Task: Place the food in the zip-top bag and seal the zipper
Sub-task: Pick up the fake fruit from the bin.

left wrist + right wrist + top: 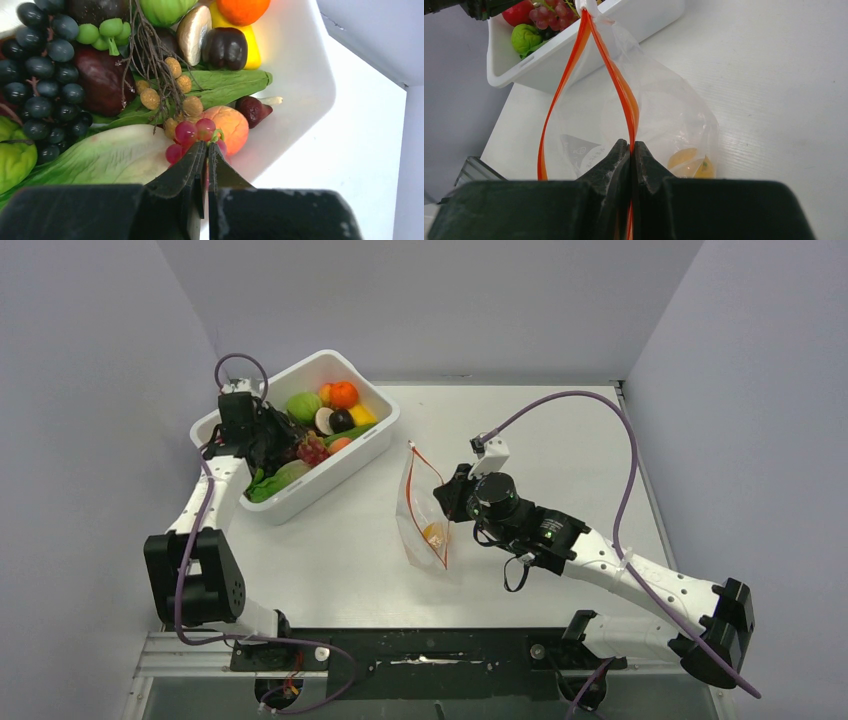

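Observation:
The clear zip-top bag [422,523] hangs from my right gripper with its mouth held open; a yellow food piece [691,162] sits inside. My right gripper [631,146] is shut on one side of the red-orange zipper [624,92]; it also shows in the top view [447,497]. The zipper's other side [555,100] bows away to the left. My left gripper [207,146] is over the white bin [372,436], shut on the green stem of a bunch of red grapes [192,132]; the gripper in the top view [283,445] is above the bin's food.
The bin holds black grapes [47,80], a green leaf [100,155], a peach [231,125], longans [165,90], a dark pepper [226,47], an orange [343,394] and a green fruit [304,405]. Purple cables arc over both arms. Grey walls stand left and right.

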Tool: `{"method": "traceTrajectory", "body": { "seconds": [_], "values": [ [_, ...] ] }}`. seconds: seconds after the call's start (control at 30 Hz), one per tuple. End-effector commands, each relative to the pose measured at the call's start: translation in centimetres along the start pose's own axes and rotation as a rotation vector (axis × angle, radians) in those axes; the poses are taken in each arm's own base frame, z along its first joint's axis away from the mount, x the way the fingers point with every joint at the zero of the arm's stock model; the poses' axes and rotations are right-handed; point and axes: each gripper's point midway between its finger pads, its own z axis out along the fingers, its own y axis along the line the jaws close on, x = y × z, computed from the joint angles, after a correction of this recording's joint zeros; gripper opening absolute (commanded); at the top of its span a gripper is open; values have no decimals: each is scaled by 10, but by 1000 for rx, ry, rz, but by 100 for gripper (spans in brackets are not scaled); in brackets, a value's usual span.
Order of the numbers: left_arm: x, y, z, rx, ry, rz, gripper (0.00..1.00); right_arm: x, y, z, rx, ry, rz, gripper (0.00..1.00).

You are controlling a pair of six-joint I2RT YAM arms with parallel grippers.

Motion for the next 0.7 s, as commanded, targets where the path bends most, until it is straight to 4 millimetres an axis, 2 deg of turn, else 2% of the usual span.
{"method": "traceTrajectory", "body": {
  "seconds": [0.0, 0.23, 0.67],
  "values": [
    [-39, -22, -37, 11, -138, 65, 0, -22, 12, -5, -37, -78, 43, 0],
    [-60, -45, -85, 45, -232, 99, 0, -23, 18, -1, -43, -74, 47, 0],
    [-66, -86, -152, 137, -270, 137, 0, -27, 27, 11, -31, -64, 39, 0]
  ]
}}
